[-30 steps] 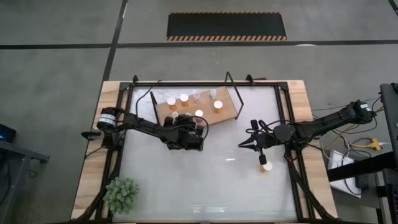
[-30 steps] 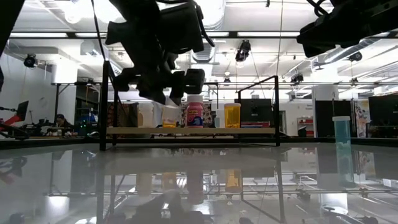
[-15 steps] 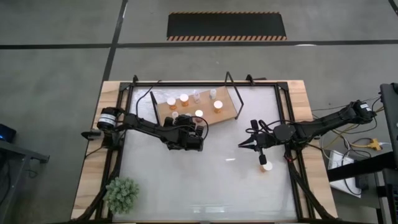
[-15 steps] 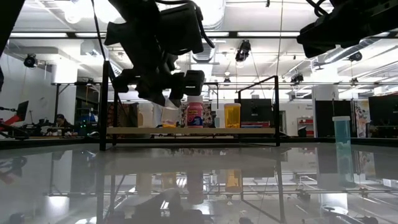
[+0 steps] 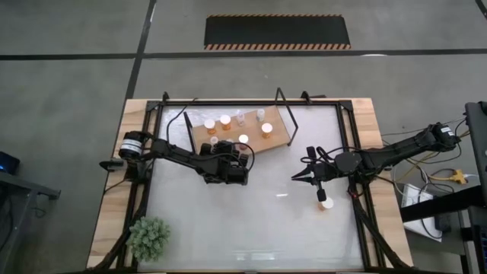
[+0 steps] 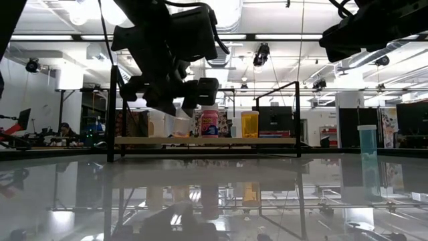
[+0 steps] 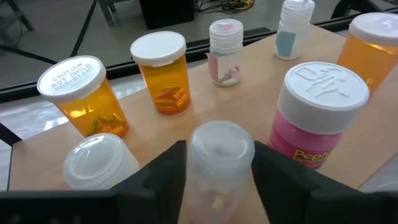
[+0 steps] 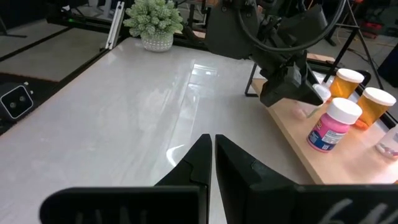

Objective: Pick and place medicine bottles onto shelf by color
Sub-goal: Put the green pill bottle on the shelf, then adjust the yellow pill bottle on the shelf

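The shelf (image 5: 278, 137), a light-brown board with black wire ends, lies at the table's far middle. Several medicine bottles stand on it: three orange ones (image 7: 165, 74) (image 7: 84, 93), a pink one (image 7: 314, 124), and small clear ones (image 7: 225, 53). My left gripper (image 7: 221, 158) reaches over the shelf's near edge, its fingers on either side of a clear bottle (image 7: 221, 146) that stands upright on the board. My right gripper (image 5: 295, 176) hovers shut above the table's right part. One bottle (image 5: 327, 203) stands on the table beside it. My left gripper's fingers (image 7: 171, 168) stand close against both sides of the clear bottle's cap (image 7: 221, 134), coming slanted down from the table's near side. I cannot tell whether they touch it. The bottle stands upright on the shelf.
A small potted plant (image 5: 148, 237) sits at the near left corner. The shelf's black wire end frame (image 5: 288, 114) rises at its right end. A black rim (image 5: 351, 152) runs round the pale tabletop, and the near half of the table is mostly bare.
My left gripper has opened slightly around the clear bottle, which stays upright on the shelf. Neither arm has shifted.
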`<state>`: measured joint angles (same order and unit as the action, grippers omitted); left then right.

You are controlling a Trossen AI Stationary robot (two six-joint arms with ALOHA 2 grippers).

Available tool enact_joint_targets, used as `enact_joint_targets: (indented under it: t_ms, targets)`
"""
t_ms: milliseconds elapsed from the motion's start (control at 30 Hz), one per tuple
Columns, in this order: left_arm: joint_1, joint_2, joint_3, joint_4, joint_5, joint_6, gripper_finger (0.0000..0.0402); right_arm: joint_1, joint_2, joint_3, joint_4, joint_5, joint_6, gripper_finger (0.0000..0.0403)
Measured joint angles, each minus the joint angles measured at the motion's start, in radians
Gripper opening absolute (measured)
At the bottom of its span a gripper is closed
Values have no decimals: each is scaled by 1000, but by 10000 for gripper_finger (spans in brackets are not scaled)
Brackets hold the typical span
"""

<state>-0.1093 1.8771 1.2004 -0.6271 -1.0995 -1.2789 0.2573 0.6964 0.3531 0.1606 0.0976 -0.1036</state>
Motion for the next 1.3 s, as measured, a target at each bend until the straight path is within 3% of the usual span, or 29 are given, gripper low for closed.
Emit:
enact_joint_targets:
  t_ms: [267,367,500,900,1000,1167,1300]
  targets:
    - [0,0,0,3,1,3,231,0,0,0,-3,0,0,12]
    - [-1,-11,-1,-1,33,70,244,0,0,0,-13,0,0,12]
    - [-2,-44,11,-10,97,159,249,0,0,0,-15,0,0,12]
    - [0,-262,18,-11,142,382,249,0,0,0,-18,0,0,12]
    - [26,-325,30,-12,263,466,244,0,0,0,-18,0,0,12]
    - [127,-372,47,-15,559,569,216,0,0,-1,-22,0,0,12]
    - [220,-358,47,-106,667,605,175,0,0,-1,-23,0,0,12]
